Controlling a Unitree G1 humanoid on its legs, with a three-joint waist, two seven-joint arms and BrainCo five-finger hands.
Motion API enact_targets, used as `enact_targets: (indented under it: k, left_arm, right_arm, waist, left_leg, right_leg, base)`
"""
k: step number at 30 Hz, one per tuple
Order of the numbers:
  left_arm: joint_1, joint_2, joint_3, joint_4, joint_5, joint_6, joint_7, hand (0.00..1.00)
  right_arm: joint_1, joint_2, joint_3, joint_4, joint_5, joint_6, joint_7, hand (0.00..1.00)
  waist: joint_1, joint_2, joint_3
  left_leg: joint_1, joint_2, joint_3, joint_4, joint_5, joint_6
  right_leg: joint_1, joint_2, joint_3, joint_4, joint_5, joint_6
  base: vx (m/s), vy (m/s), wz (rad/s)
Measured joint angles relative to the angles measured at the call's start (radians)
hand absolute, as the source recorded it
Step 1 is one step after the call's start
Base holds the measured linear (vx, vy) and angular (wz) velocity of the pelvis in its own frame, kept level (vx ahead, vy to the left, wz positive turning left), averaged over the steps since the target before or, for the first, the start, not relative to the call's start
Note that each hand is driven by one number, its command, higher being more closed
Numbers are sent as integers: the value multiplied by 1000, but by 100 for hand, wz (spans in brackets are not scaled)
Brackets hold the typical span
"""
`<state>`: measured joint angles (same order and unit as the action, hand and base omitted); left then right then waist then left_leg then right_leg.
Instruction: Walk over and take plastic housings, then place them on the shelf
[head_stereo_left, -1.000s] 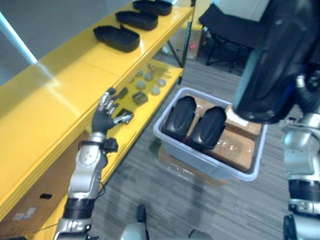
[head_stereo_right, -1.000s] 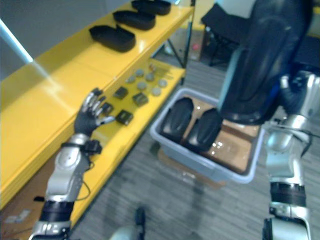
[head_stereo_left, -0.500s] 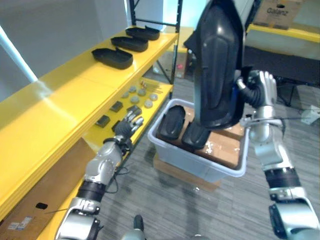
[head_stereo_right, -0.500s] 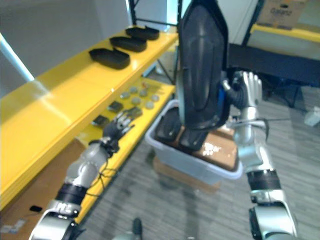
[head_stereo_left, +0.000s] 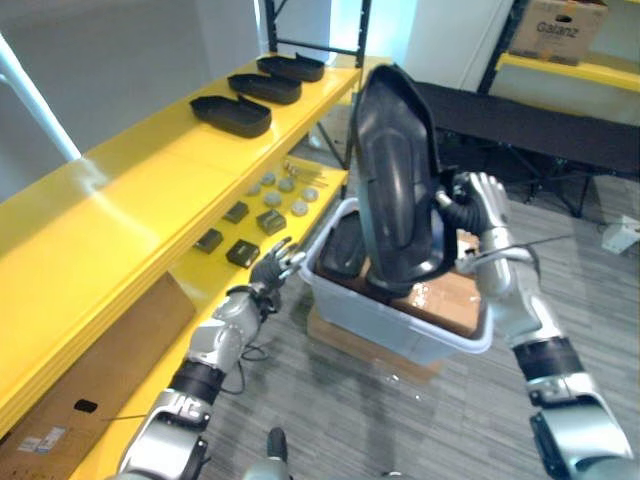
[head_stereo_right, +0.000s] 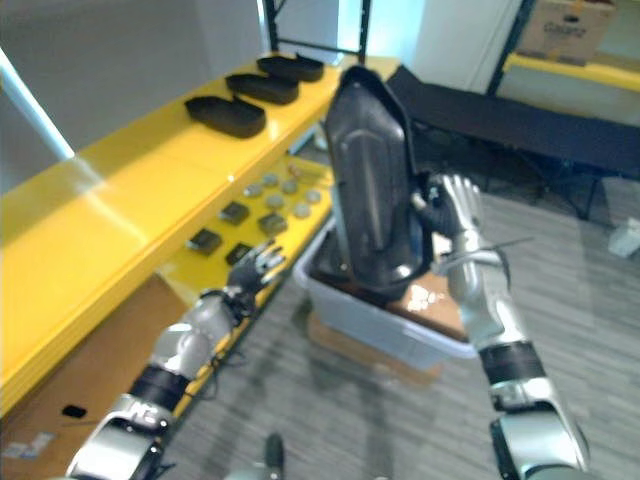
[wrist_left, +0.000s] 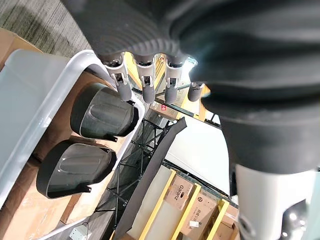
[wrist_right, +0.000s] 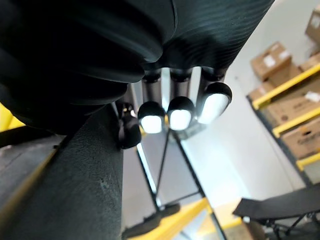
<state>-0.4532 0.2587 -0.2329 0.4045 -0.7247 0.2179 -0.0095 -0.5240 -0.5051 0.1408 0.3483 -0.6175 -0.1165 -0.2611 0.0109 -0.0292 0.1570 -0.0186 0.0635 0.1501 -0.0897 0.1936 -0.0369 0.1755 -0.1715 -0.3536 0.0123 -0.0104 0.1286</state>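
Note:
My right hand (head_stereo_left: 482, 200) is shut on the edge of a large black plastic housing (head_stereo_left: 395, 190), which stands upright in the air over the grey bin (head_stereo_left: 400, 325). In the right wrist view the thumb presses on the housing's rim (wrist_right: 75, 190). Two more black housings (wrist_left: 102, 112) lie side by side in the bin. My left hand (head_stereo_left: 272, 268) is open, fingers straight, just left of the bin's near corner and holding nothing. Three housings (head_stereo_left: 232, 113) lie in a row at the far end of the yellow shelf's top board (head_stereo_left: 130, 190).
Small grey and dark parts (head_stereo_left: 270, 205) are spread on the lower yellow shelf board. Cardboard boxes (head_stereo_left: 450, 295) fill the bin's right half, and the bin stands on a flat carton. A black cot (head_stereo_left: 540, 125) stands behind, with grey carpet around.
The camera has shifted. My right hand has brought the housing down and toward the middle, over the bin. My left hand has left the lower shelf and reached the bin's corner.

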Motion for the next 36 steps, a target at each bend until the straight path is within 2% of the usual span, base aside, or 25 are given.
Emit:
enact_targets:
  k: [5, 8, 14, 26, 31, 36]
  left_arm:
    - [0, 0, -19, 0, 40, -2, -1, 0]
    - [1, 0, -26, 0, 75, -21, -7, 0]
    - [1, -1, -39, -1, 76, -38, -21, 0]
    - [29, -24, -99, -35, 15, -40, -123, 0]
    - [60, -32, -139, -52, -22, -41, -148, 0]
    - [67, -38, -169, -54, -20, -41, -154, 0]
  right_arm:
    - [1, 33, 31, 49, -26, -15, 18, 100]
    - [7, 35, 54, 62, -31, -19, 23, 100]
    - [17, 37, 86, 65, -64, -41, 23, 100]
    - [40, 62, 133, 152, -105, -66, 23, 100]
    - [40, 65, 154, 171, -106, -66, 23, 100]
    - [40, 68, 170, 171, -109, -67, 23, 100]
  waist:
    - [4, -1, 0]
    - [7, -1, 0]
    - [8, -2, -1]
    - [23, -8, -4]
    - [25, -23, -13]
    - [27, -23, -13]
  left_leg:
    - [0, -1, -1, 0, 0, 0]
    - [0, -1, -1, 0, 0, 0]
    - [0, -1, -2, 0, 0, 0]
    - [0, -1, -4, 0, 1, 1]
    - [0, -2, -5, 0, 1, 1]
    - [1, -2, -6, 0, 3, 3]
  right_leg:
    - [0, -1, 0, 0, 0, 0]
    - [1, -1, -1, 0, -1, -1]
    - [1, -1, -2, 0, -3, -4]
    - [2, -1, -4, 0, -3, -4]
    - [1, -2, -4, 0, -3, -3]
    - [1, -2, -5, 2, -4, -5]
  base:
    - [0, 0, 0]
    - [0, 0, 0]
    - [0, 0, 0]
    - [0, 0, 0]
    - [0, 0, 0]
    - [0, 0, 0]
